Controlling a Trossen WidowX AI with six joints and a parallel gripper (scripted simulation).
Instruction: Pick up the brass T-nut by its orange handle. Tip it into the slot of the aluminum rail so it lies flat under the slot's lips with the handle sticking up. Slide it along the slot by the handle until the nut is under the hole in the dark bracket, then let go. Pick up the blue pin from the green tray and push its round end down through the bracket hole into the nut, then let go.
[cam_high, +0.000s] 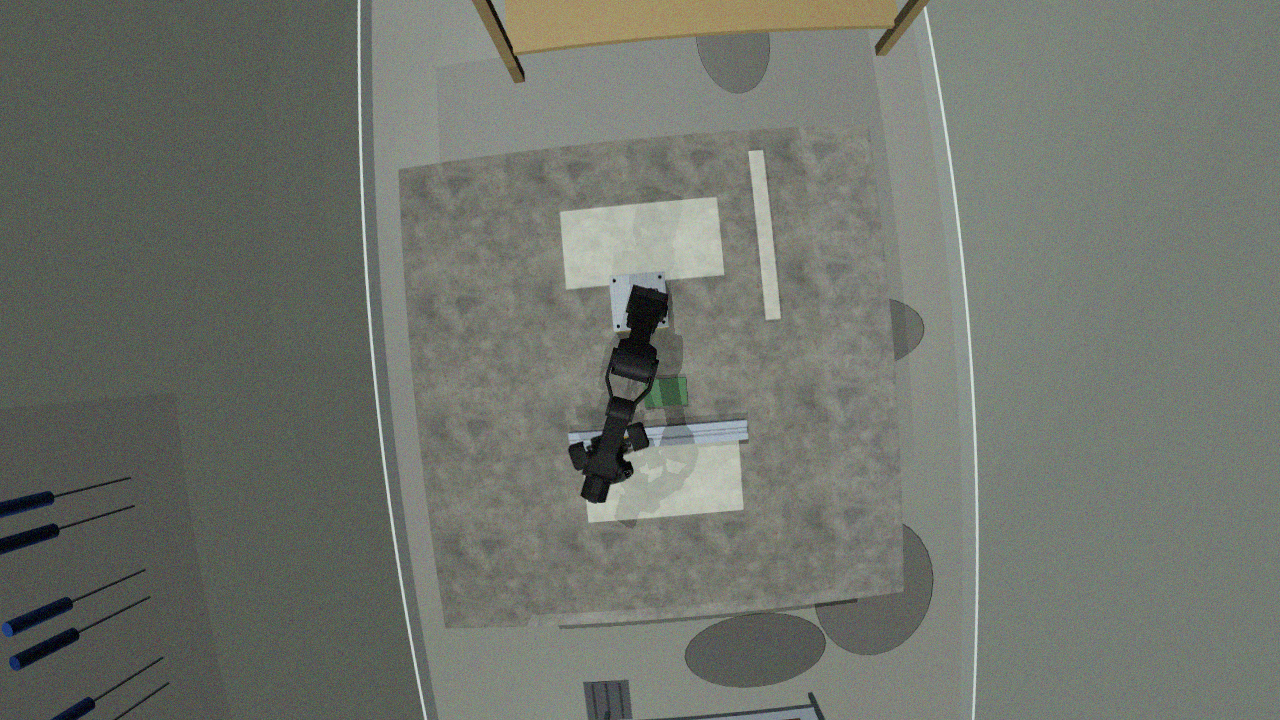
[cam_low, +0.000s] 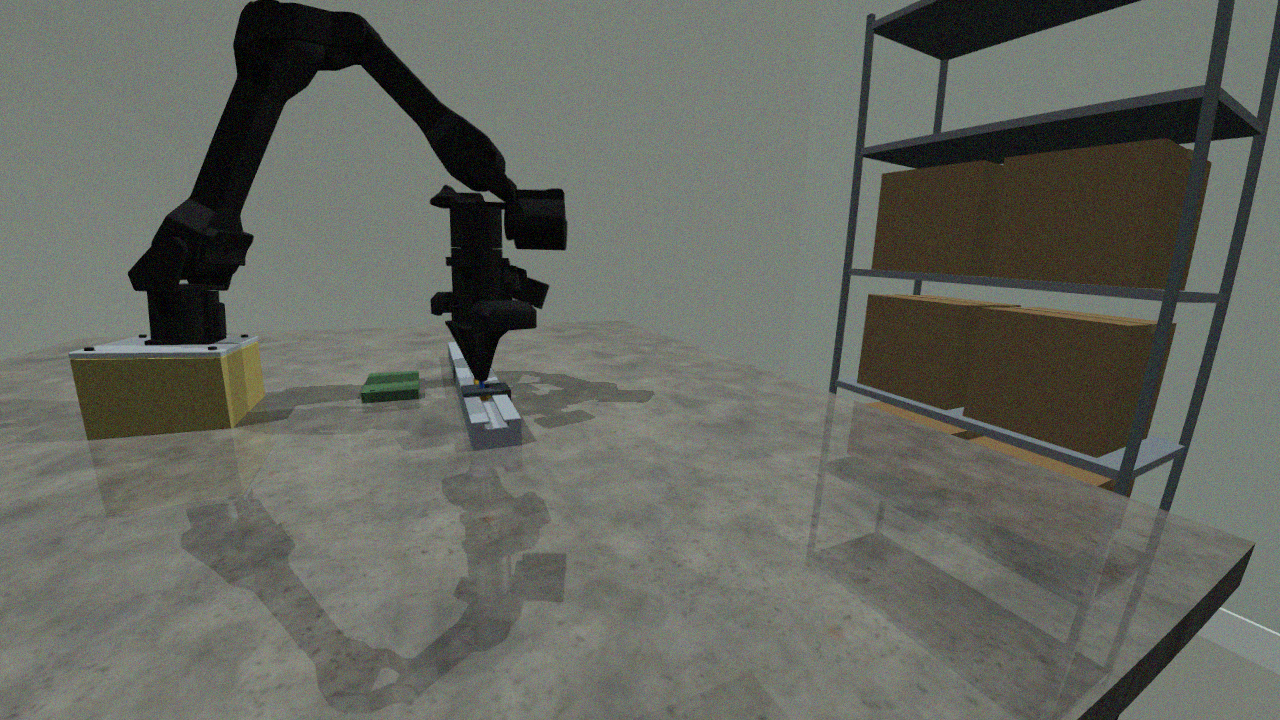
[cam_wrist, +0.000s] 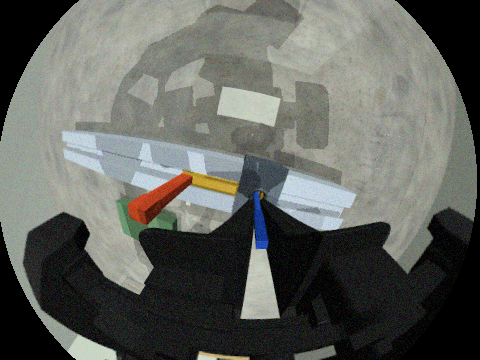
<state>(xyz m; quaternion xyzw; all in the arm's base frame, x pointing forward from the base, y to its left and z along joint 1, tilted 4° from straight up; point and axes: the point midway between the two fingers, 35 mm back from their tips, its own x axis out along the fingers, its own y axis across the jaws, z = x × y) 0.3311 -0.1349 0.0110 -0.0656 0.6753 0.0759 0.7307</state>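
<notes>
Top view from high overhead, facing down; exterior view from nearer table height, facing across; wrist view closest, facing down; all share the rail (cam_high: 718, 431) (cam_low: 494, 435) (cam_wrist: 320, 188).

On the table (cam_high: 501, 358) (cam_low: 716, 537) (cam_wrist: 390, 100), the rail (cam_high: 720, 431) (cam_low: 496, 437) (cam_wrist: 320, 190) lies crosswise before my base (cam_high: 622, 319) (cam_low: 152, 394). Between the two I have the tray (cam_high: 680, 391) (cam_low: 390, 386) (cam_wrist: 167, 221), apart from both. The bracket (cam_low: 501, 390) (cam_wrist: 272, 172) sits across the rail, towards its right end. The nut (cam_wrist: 215, 183) is in the slot, reaching from the bracket to my left, its handle (cam_wrist: 160, 197) up at the left end. The pin (cam_wrist: 260, 222) stands at the bracket's hole; how deep, I cannot tell. Past the table, ahead of me, a shelf unit (cam_low: 841, 295) bears boxes (cam_low: 930, 219) on two levels.
</notes>
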